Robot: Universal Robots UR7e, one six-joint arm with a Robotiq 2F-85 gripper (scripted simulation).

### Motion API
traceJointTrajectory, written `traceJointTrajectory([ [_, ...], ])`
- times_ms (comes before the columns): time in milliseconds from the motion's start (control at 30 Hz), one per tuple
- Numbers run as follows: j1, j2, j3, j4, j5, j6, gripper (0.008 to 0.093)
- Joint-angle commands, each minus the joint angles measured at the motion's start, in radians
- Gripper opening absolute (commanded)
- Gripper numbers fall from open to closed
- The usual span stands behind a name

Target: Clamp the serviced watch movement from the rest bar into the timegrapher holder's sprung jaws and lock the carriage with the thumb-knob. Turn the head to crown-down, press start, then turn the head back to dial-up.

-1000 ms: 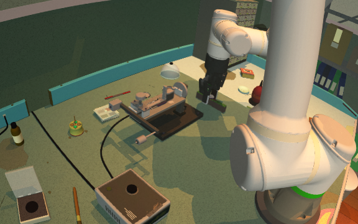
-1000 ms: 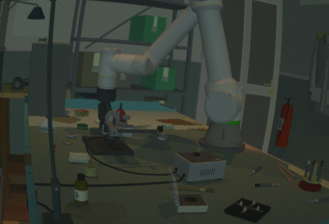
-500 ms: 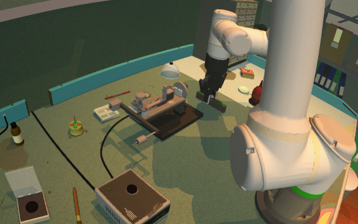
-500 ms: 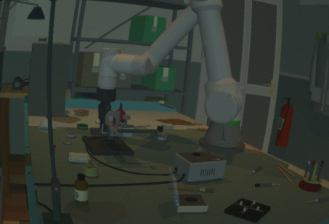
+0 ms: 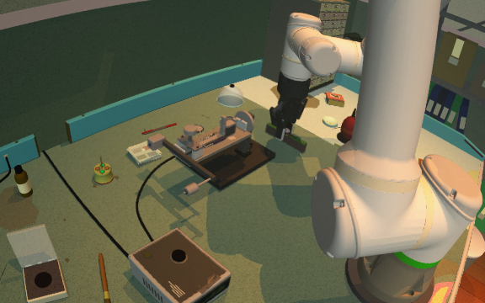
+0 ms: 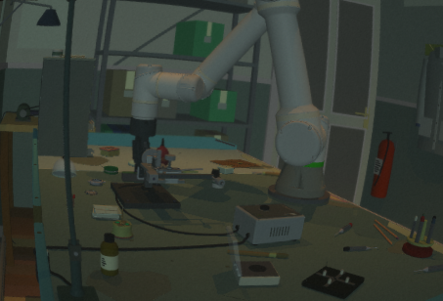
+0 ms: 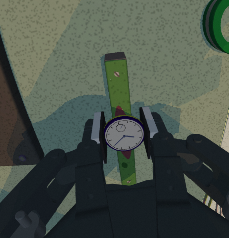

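The watch movement (image 7: 124,135), a round white dial with a dark rim, sits on the green rest bar (image 7: 118,99), and my gripper (image 7: 124,135) is closed on it from either side. The rest bar (image 5: 288,138) lies on the bench just right of the timegrapher holder (image 5: 213,139). The holder stands on a dark base plate (image 5: 234,162). Its round head (image 5: 244,120) is at the far end. A thumb-knob (image 5: 191,189) sticks out on a rod toward the front. The gripper (image 5: 282,134) points straight down at the bar.
The timegrapher box (image 5: 179,271) sits at the bench front, cabled to the holder. A green roll (image 7: 218,24) lies beyond the rest bar. A red bottle (image 5: 347,126) and a small dish (image 5: 331,121) stand right of the bar. The arm's base (image 5: 394,210) fills the right foreground.
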Motion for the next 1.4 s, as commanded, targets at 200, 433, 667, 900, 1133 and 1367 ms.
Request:
traceJointTrajectory([
  [200,0.0,-0.005,-0.002,0.006,0.0,0.0,0.008],
  [433,0.0,-0.022,-0.008,0.029,0.0,0.0,0.008],
  [667,0.0,-0.051,-0.019,0.069,0.0,0.0,0.008],
  [900,0.0,-0.088,-0.035,0.121,0.0,0.0,0.008],
  [1133,0.0,-0.125,-0.055,0.178,0.0,0.0,0.008],
  [1367,0.0,-0.157,-0.076,0.232,0.0,0.0,0.008],
])
